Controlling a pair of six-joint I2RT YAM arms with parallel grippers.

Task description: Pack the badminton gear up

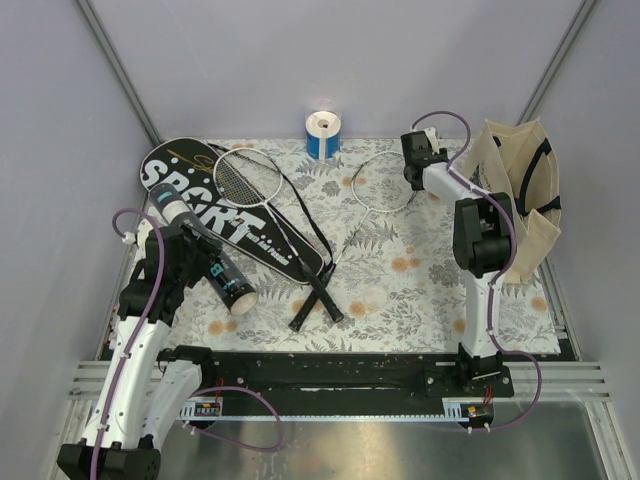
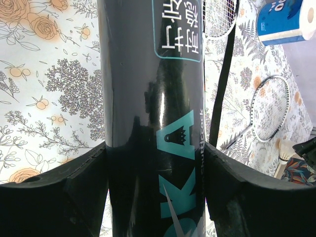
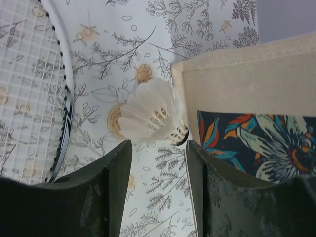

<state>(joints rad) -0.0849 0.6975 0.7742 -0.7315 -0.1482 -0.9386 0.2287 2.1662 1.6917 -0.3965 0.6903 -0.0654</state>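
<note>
A: Clamped in the left gripper (image 2: 155, 148): the black shuttlecock tube (image 2: 153, 74), with pads tight against both glossy sides, at the left of the floral tablecloth (image 2: 49, 98). Could slide or twist in that grip, going by the slick skin. It's lifted, not resting.

B: Agreed. As for the right gripper (image 3: 158, 148): with jaws partway apart, holding nothing. Just past the tips, a feather shuttlecock (image 3: 148, 113), lying right against the canvas tote bag (image 3: 247, 74).

A: Risky to close from there. Might pinch only feathers and crush them, or nudge the cork end away. Might also snag the bag's edge, or catch the racket head (image 3: 29, 74) just to the left.

B: Any writing?

A: "SPORT" in big white letters on the racket cover (image 1: 200, 200), with finer print beneath, too small to read. On the tube, teal "KA" with a small emblem, cut off below. Above that, a framed label of Chinese characters, not made out.

B: And on the blue-and-white roll (image 1: 323, 135)?

A: Some print, mostly out of view. Not legible.
</note>
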